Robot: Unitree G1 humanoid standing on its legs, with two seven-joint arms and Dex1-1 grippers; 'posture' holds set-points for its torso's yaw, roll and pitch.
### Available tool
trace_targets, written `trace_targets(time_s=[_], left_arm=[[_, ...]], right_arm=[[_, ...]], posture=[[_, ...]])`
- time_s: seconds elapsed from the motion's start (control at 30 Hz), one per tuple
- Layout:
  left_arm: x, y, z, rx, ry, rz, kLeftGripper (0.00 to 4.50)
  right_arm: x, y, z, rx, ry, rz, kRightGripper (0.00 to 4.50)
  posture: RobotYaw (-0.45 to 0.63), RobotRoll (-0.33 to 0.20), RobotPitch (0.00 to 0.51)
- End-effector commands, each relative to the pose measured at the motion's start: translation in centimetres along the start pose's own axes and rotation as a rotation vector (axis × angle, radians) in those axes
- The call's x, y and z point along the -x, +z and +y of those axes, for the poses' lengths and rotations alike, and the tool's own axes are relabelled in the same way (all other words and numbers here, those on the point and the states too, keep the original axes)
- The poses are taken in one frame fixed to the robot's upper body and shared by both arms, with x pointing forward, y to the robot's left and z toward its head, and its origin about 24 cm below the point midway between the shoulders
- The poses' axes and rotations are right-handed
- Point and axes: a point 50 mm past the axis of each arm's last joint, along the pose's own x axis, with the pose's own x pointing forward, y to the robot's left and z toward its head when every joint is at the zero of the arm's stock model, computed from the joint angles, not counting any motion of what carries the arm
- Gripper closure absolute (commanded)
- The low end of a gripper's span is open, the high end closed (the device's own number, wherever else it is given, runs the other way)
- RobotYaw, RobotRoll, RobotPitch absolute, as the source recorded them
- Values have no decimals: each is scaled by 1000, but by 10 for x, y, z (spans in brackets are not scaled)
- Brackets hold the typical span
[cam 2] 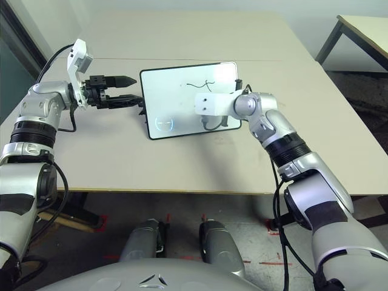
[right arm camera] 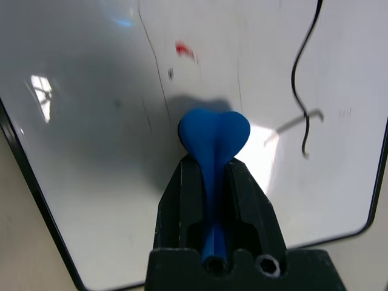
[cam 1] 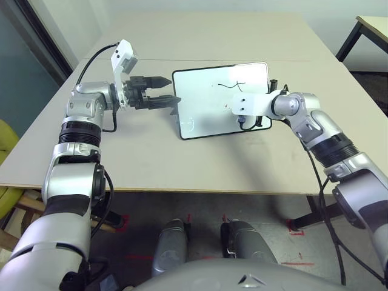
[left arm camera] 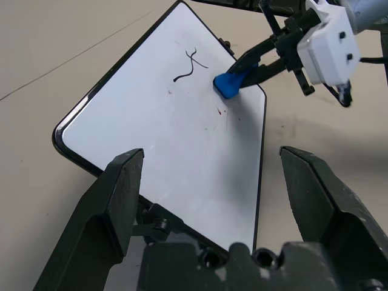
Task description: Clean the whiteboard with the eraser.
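Clock hours are read over the whiteboard from the robot's seat, twelve being the far edge.

Item: whiteboard. Glossy white, rounded corners, thin black frame. Propped on a small black stand, tilted toward the robot, on the pale table, slightly askew.

Item: eraser. Blue, with a rounded, two-lobed end. Located over the board's face between three and four o'clock, inside the frame. Contact with the surface cannot be told for certain.

Item: right gripper. Black, two fingers, closed on the eraser, one finger along either side; the lobed end projects beyond the tips. The forearm reaches in from about four o'clock.

Item: left gripper. Black, two fingers, open and empty, the tips well parted. Stationed at the board's nine o'clock edge, pointing toward three. Contact with the frame cannot be told.

Item: black stroke. Thin, curved, with a short crossing line; lies between twelve and one o'clock on the board.

Item: red mark. Small, on the white surface near the eraser, accompanied by faint dark traces.

Item: second table. Pale top, dark leg; stands well apart from the board, toward two o'clock.
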Motion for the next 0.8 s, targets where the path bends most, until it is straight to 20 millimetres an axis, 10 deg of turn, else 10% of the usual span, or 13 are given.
trace_targets(time_s=[0.03, 0.8], left_arm=[[2, 0, -1, 0, 2, 0, 0], [1, -1, -1, 1, 1, -4, 0]], right_arm=[[-4, 9, 12, 13, 48, -21, 4261], [-3, 10, 20, 42, 64, 0, 4264]], posture=[[139, 0, 71], [138, 0, 67]])
